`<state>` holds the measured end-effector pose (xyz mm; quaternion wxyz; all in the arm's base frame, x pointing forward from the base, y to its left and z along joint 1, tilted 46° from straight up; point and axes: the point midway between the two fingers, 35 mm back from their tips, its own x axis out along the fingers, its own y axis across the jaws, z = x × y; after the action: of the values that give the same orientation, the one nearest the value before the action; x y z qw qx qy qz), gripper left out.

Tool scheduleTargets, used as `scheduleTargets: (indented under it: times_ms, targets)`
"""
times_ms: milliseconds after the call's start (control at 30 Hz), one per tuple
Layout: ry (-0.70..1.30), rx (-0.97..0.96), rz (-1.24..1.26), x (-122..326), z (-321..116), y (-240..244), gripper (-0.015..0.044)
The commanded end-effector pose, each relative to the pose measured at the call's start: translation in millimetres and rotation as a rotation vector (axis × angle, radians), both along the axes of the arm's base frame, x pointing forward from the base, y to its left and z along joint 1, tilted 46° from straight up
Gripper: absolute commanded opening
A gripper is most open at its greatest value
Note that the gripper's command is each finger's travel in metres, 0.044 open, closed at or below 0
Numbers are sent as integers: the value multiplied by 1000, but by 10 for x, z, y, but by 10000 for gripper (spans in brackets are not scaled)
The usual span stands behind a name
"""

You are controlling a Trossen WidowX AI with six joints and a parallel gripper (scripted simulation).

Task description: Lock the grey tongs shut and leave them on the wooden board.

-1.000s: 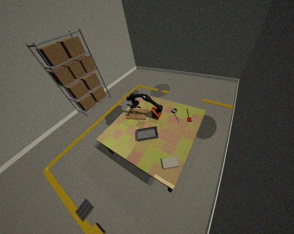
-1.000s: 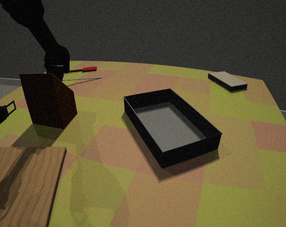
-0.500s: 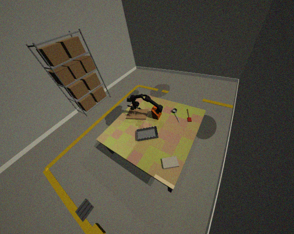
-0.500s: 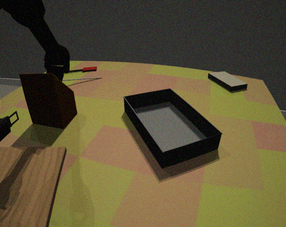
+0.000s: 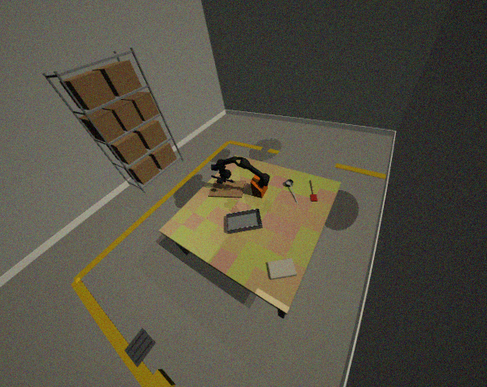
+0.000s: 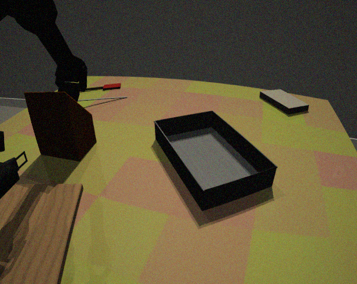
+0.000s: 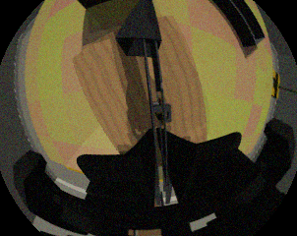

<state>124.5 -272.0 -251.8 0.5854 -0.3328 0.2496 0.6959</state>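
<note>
The grey tongs (image 5: pixel 229 181) (image 7: pixel 148 74) are held above the wooden board (image 5: pixel 231 193) (image 6: pixel 50 220) (image 7: pixel 188 88). In the wrist view their two thin arms lie close together, nearly parallel, with a dark block at the upper end. Whether the lock has caught does not show, and their exact tilt is hard to tell. My gripper (image 5: pixel 222 179) (image 7: pixel 154 132) is shut on the tongs; its dark fingers cross them. The exterior view shows only dark parts and a small wire loop at its left edge. The roasting tin (image 5: pixel 243 230) (image 6: pixel 239 186) stands empty beside the board.
The orange arm base (image 5: pixel 258 187) (image 6: pixel 62 125) stands close to the board. A long-handled round tool (image 5: pixel 289 183) and a red-ended tool (image 5: pixel 314 197) (image 6: pixel 112 86) lie beyond the base. A pale flat block (image 5: pixel 281 268) (image 6: pixel 284 99) lies at the table's far end.
</note>
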Motion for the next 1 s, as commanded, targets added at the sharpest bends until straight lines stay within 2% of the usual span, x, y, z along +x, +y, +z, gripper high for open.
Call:
scheduleTargets:
  times_ms: [0, 967]
  targets:
    - [-5, -5, -6, 3, -52, 51, -150]
    - [-14, -34, -8, -64, -345, 419, -150]
